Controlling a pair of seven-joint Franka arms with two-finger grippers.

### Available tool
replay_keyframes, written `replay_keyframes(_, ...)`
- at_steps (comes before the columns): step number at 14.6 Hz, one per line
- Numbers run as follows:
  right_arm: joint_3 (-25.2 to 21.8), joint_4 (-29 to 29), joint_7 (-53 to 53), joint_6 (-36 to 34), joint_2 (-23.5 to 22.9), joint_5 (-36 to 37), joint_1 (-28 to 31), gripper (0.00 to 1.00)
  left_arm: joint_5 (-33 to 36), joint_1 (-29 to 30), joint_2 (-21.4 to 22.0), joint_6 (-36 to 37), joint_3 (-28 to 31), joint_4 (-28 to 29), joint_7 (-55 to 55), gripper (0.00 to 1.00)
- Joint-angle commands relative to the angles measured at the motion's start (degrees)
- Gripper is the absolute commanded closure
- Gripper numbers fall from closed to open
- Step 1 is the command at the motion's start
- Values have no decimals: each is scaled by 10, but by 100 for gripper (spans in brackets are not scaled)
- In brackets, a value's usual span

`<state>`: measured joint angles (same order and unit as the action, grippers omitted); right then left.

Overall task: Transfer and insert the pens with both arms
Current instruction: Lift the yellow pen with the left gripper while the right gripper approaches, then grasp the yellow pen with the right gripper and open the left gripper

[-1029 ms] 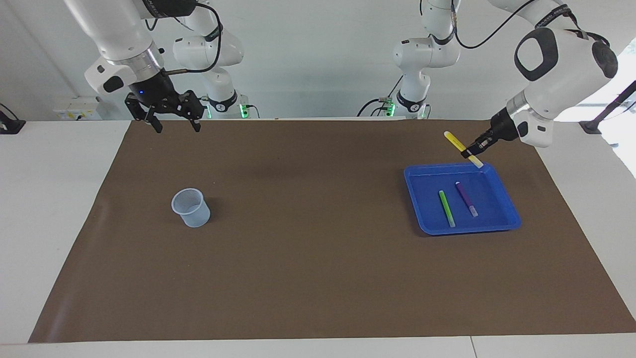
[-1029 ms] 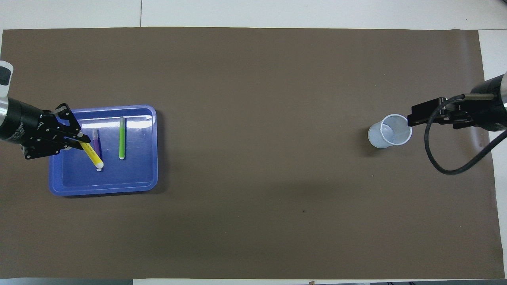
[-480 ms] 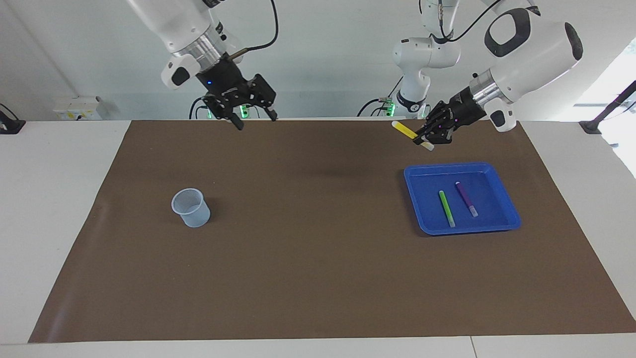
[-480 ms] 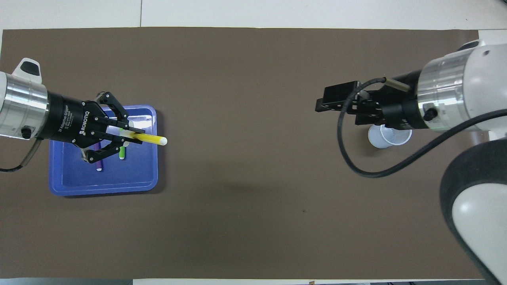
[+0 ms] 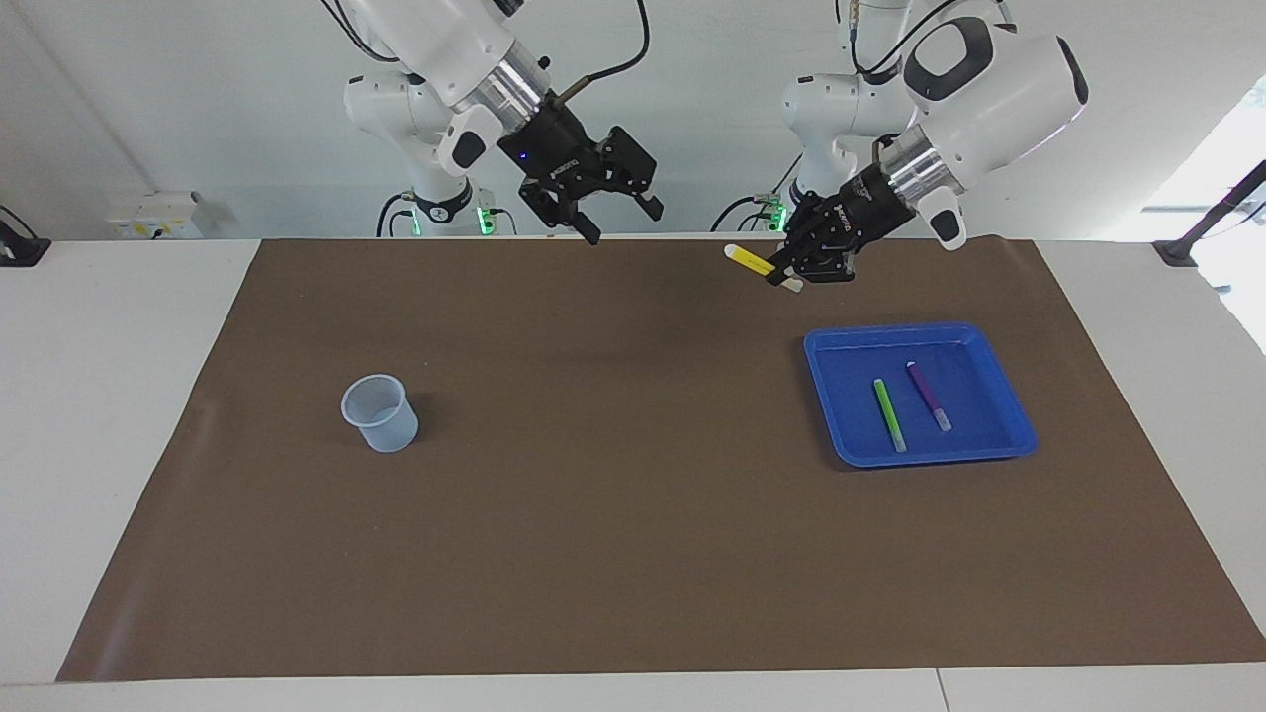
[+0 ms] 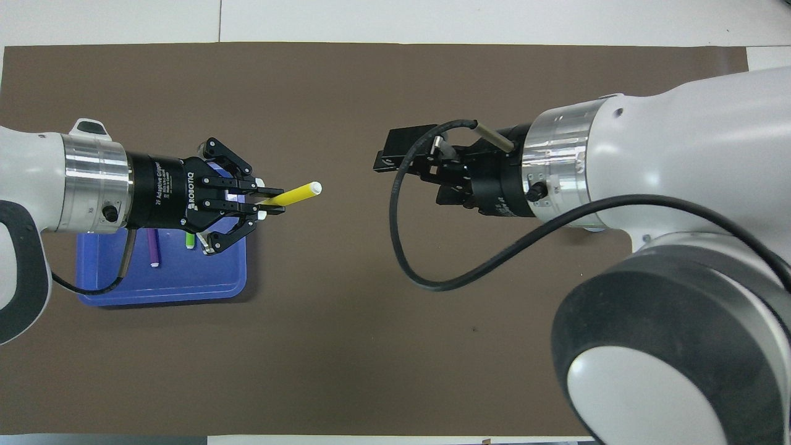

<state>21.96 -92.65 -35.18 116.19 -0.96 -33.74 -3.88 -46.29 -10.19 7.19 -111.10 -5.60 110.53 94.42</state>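
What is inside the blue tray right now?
The blue tray holds the green pen and the purple pen, lying apart. In the overhead view the left gripper covers their upper ends.

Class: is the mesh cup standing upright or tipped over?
Upright: the cup stands on its base on the brown mat, its open rim facing up.

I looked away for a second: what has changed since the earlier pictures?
The left gripper carried the yellow pen off the blue tray toward mid-table. The right gripper, open, swung from over the cup's end to meet it. Cup, tray, green pen and purple pen stayed.
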Motion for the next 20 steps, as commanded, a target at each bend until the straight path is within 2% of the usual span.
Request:
replay_keyframes(1,29,-2,-11,27,-16,-13,-4,0,-55,-22,49,-61,6,72,13,100)
replay_keyframes(6,62,3,-4,47,-32,2,-11,0,-81,-32,56,-73,5,82,11,100)
replay_keyframes(12,80,24,28,77,-78,64,-15,0,-101,-31,74,-75,6,100,11,100)
replay_keyframes(20,90,37,26,78,-84,70,-17,3,-102,-31,80,-81,6,109,11,100)
